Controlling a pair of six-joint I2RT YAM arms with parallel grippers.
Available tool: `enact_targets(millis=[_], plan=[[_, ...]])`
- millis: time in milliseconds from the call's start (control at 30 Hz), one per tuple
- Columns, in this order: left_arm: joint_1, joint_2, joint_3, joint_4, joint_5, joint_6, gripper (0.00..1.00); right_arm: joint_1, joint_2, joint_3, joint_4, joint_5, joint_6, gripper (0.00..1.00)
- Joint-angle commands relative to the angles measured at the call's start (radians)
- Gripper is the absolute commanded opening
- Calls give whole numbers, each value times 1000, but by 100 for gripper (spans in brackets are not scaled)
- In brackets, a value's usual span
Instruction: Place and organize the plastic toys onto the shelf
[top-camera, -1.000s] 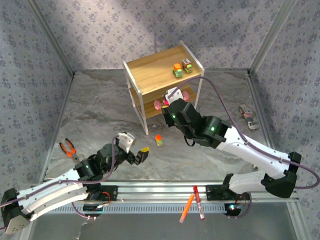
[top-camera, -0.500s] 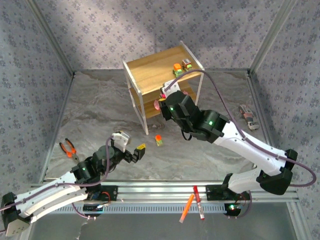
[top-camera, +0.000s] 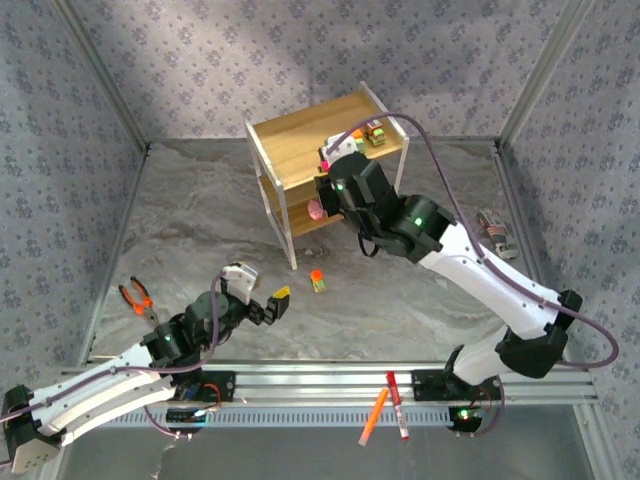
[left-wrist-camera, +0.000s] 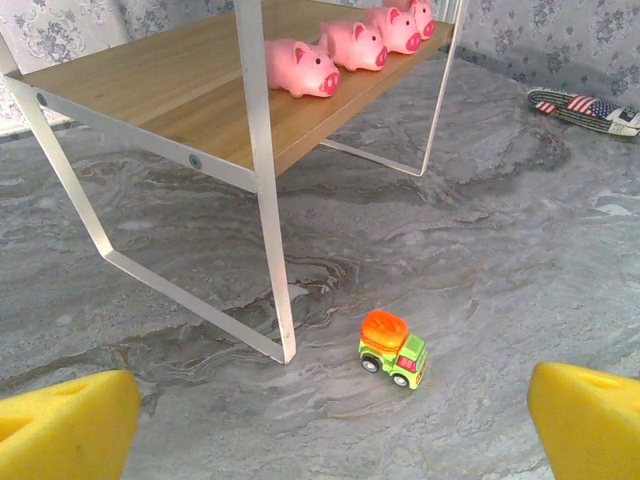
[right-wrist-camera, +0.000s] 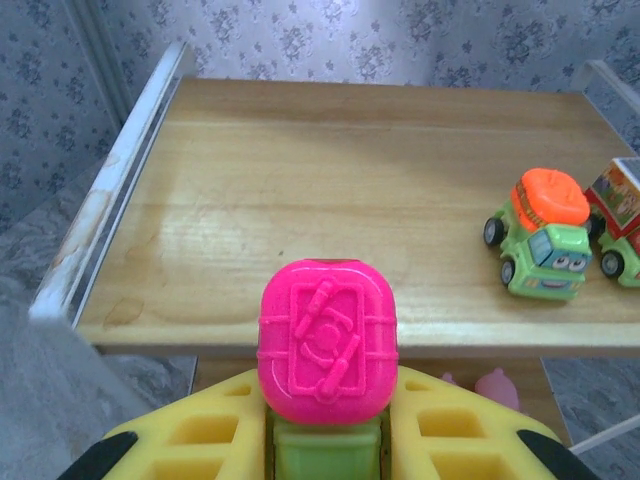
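Pink-topped truck (right-wrist-camera: 328, 345) was pinched by right gripper (right-wrist-camera: 325, 440), held above top board of the shelf (right-wrist-camera: 300, 180), near its front edge. Judged best: lowered wheels-flat beside orange-topped truck (right-wrist-camera: 540, 235), aligned alike, released only once seated

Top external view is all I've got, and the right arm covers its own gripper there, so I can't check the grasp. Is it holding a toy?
Observer: Yes. In the right wrist view the right gripper is shut on a pink-topped truck.
Operator: And the lower board, what's on it?
Observer: The left wrist view shows four pink pigs in a row on the lower board of the shelf.
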Motion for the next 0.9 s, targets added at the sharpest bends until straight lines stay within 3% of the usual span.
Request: enact_targets(millis=[0, 500, 867], plan=[[4, -13, -1, -2, -12, -13, 99, -23, 31, 69, -41, -25, -15, 25], [4, -6, 1, -2, -10, -11, 100, -190, 148, 217, -100, -164, -2, 25], [4, 0, 1, 0, -10, -11, 100, -213, 228, 313, -144, -191, -6, 25]])
